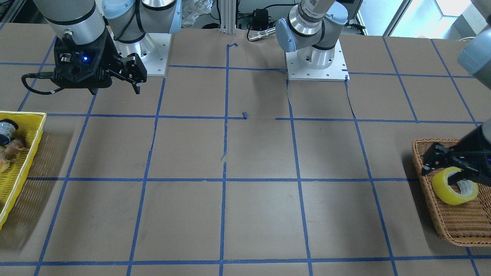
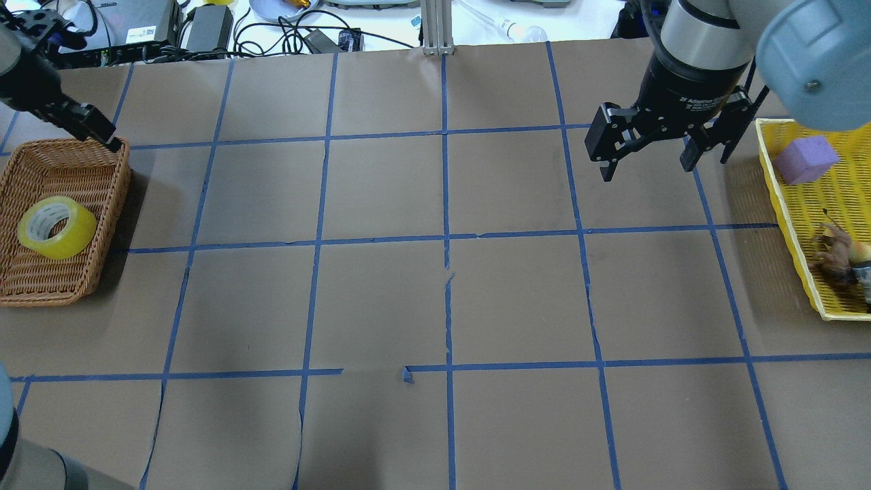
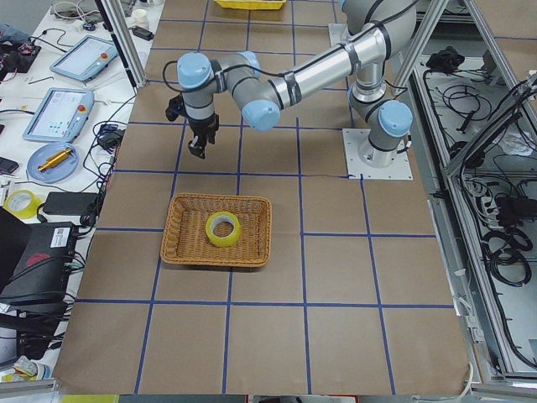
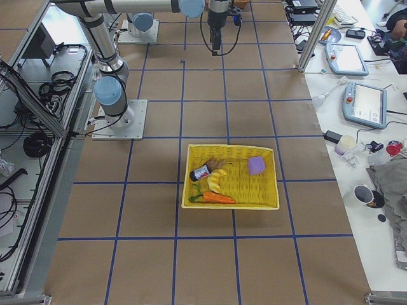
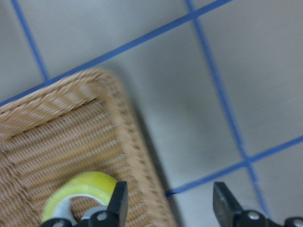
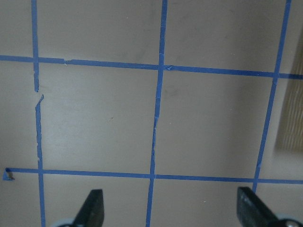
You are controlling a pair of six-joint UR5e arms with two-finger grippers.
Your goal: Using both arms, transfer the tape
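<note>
- Left gripper (image 5: 170,190) first: it hangs over the far corner of the wicker basket (image 2: 68,289), jaws spread apart, nothing between them, and the wrist view looks down past the basket's rim at the roll below.
- Right gripper (image 2: 644,170) now: well apart from the wicker basket, far along the table toward the opposite end. Its fingers are set wide with nothing gripped, and it hovers over bare paper.
- The table (image 2: 381,299) stretches away from the wicker basket, covered in brown paper and crossed by blue grid lines (image 2: 446,190) that run right up beside the basket's edges.
- The yellow tray (image 2: 813,204) sits at the table end opposite the wicker basket, holding a few small items.
- The wicker basket itself rests flat at the robot's left end of the table.
- And here is the tape (image 2: 73,235): a yellow ring with a white core, lying inside the wicker basket near its middle, clear of the basket walls and clear of the left gripper above.
- Smallest one I can name is a purple block (image 2: 806,158), far from the wicker basket, in the yellow tray.
</note>
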